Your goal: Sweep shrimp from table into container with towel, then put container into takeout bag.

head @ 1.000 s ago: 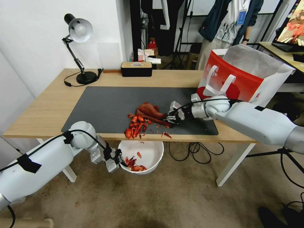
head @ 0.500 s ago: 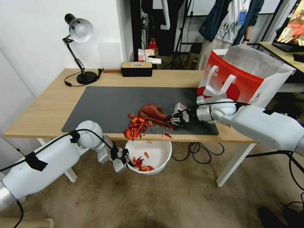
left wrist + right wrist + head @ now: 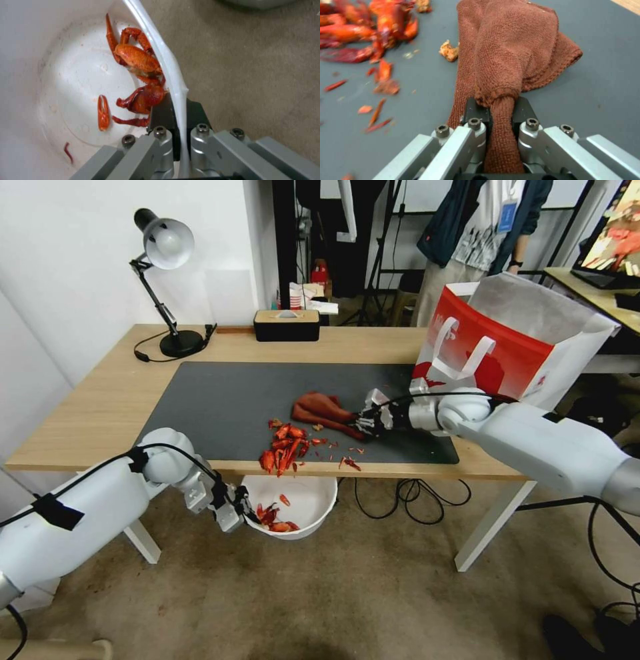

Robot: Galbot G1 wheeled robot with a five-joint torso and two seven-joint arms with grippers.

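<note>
Right gripper (image 3: 365,421), jaws clamping the rust-brown cloth towel (image 3: 323,410), has drawn back from the red-orange shrimp (image 3: 285,447); left gripper (image 3: 241,511) keeps the round white container (image 3: 313,500) pinched below the tabletop.

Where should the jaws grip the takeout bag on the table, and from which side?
Grip a white loop handle of the takeout bag, coming from above. The handles lie flat against its red front, so peeling one free may be fiddly; the open top edge is a likely alternative.
</note>
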